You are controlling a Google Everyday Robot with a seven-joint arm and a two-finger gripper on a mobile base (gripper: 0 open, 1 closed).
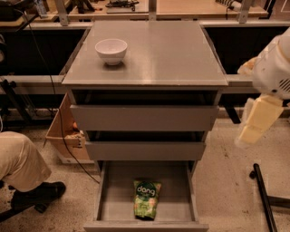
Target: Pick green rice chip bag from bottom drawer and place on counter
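Note:
The green rice chip bag [146, 199] lies flat in the open bottom drawer [113, 199], near its front middle, with the dark green logo facing up. The two higher grey drawers are slightly ajar. The counter [163, 54] is the grey cabinet top. My gripper [256, 121] hangs from the white arm at the right edge, beside the cabinet at the height of the upper drawers. It is well above and to the right of the bag and holds nothing that I can see.
A white bowl [111, 50] stands on the counter's back left. A person's leg and black shoe [38, 192] are at the lower left. A cardboard box [63, 136] sits left of the cabinet. A black stand leg [263, 195] lies at the lower right. A wooden workbench [190, 7] runs behind.

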